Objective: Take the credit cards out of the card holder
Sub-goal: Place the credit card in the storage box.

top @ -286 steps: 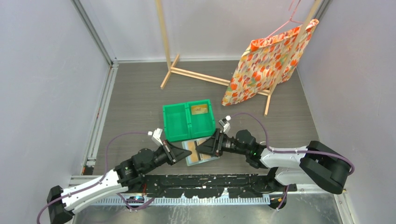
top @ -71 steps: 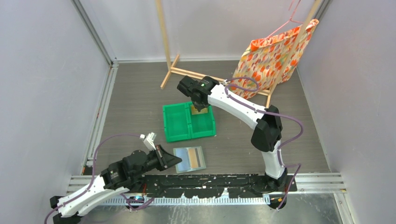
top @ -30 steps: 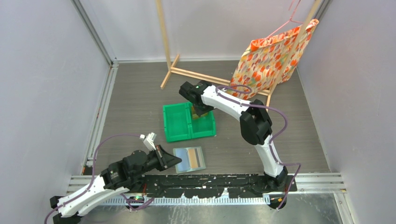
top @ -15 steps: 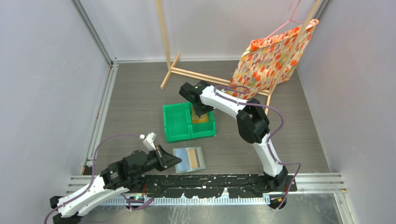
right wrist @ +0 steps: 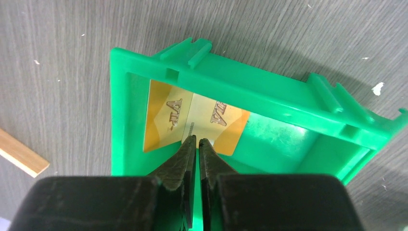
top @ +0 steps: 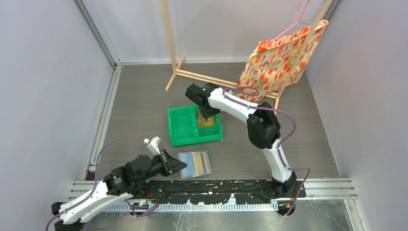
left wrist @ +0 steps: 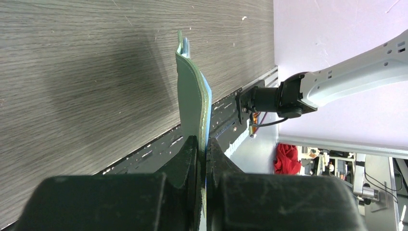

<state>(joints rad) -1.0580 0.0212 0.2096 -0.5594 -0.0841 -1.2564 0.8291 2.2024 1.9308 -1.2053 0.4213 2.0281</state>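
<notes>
The card holder (top: 195,164) is held open above the table near the front rail, showing tan and pale-blue bands inside. My left gripper (top: 181,166) is shut on its left edge. In the left wrist view the grey-green holder (left wrist: 191,96) stands edge-on between the jaws of the left gripper (left wrist: 202,144). My right gripper (top: 207,115) hangs over the right compartment of the green bin (top: 181,127). In the right wrist view the right gripper (right wrist: 197,139) has its jaws almost together with nothing between them. Two tan credit cards (right wrist: 163,115) (right wrist: 219,120) lie overlapping on the bin floor just beyond its tips.
A wooden rack (top: 192,74) stands behind the bin, with a floral cloth (top: 279,62) on a hanger at the back right. Grey walls close in both sides. The bin's rim (right wrist: 240,86) rises around the right gripper. The bin's left compartment shows only green.
The right gripper left the card holder, carried a tan card over the bin and came down into the right compartment, where the card now lies. The left gripper drew back a little, still holding the holder.
</notes>
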